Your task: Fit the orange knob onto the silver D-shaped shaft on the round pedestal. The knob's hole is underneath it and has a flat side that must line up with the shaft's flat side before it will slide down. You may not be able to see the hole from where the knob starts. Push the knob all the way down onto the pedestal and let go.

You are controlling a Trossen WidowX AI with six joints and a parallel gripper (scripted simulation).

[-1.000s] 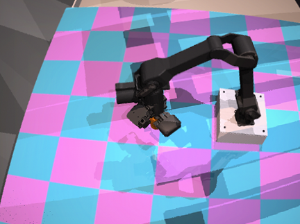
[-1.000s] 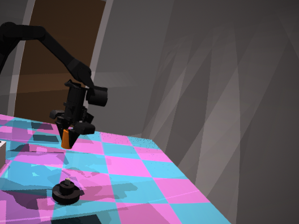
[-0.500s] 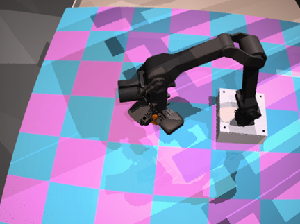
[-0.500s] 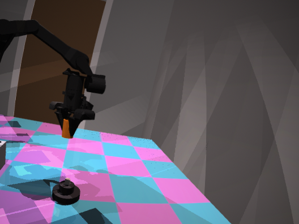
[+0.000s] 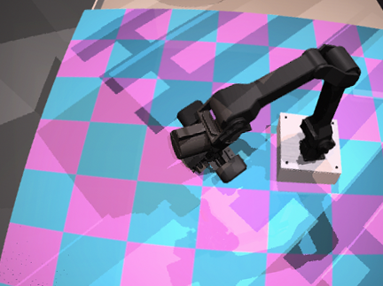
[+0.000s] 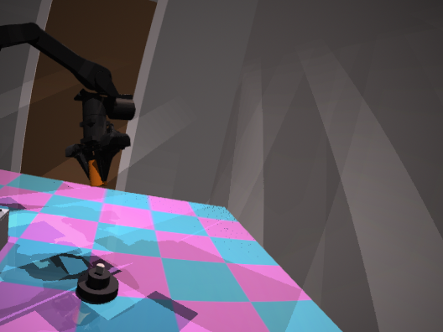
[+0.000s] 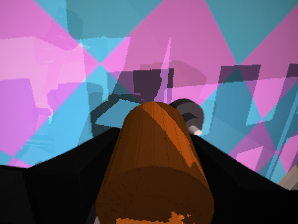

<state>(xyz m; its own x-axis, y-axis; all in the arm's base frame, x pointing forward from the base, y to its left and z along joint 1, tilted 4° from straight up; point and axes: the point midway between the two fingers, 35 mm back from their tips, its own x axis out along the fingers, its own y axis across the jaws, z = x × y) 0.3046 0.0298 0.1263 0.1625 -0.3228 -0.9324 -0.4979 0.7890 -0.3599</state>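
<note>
The orange knob (image 6: 96, 173) (image 7: 156, 160) is held between the fingers of my gripper (image 6: 97, 176) (image 7: 154, 138), which is shut on it. In the exterior view the knob hangs well above the table, slightly tilted. The dark round pedestal (image 6: 97, 289) (image 7: 188, 110) stands on the table, with the short silver shaft (image 6: 100, 268) (image 7: 195, 130) pointing up from its middle. The knob is apart from the shaft. In the wrist view the pedestal shows partly behind the knob, to its right. In the top view the arm hides pedestal and knob. The knob's hole is not visible.
The arm's white base block (image 5: 289, 145) stands at the right in the top view, and its edge shows at the far left in the exterior view. The table (image 5: 105, 146) has a pink and blue checker pattern crossed by shadows.
</note>
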